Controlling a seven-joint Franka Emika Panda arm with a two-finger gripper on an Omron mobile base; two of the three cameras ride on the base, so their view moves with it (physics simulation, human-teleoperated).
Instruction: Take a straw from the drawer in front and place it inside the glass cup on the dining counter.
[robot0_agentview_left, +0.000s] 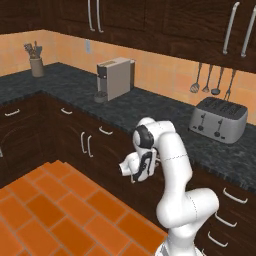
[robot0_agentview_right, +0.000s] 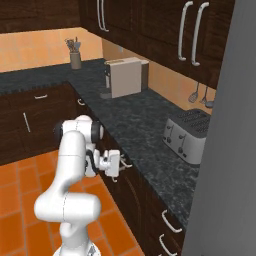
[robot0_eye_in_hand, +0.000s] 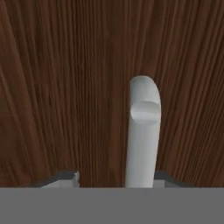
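My gripper (robot0_eye_in_hand: 114, 178) points straight at the closed drawer (robot0_eye_in_hand: 52, 87), a dark-brown wooden front that runs right across the hand view. Its silver handle (robot0_eye_in_hand: 142, 131) rises between my two fingertips (robot0_eye_in_hand: 70, 177). The handle sits close to the right tip, with a gap left on the other side. In the right base view my gripper (robot0_agentview_right: 121, 167) reaches the drawer front just under the black worktop's edge. The straw is hidden. The glass cup and the dining counter are out of view.
A black speckled worktop (robot0_agentview_left: 150, 107) carries a toaster (robot0_agentview_left: 218, 119), a coffee machine (robot0_agentview_left: 115, 77) and a utensil holder (robot0_agentview_left: 36, 65). Dark cabinets with silver handles (robot0_agentview_left: 86, 144) line the wall below. Orange floor tiles (robot0_agentview_left: 60, 210) lie to the left of the arm.
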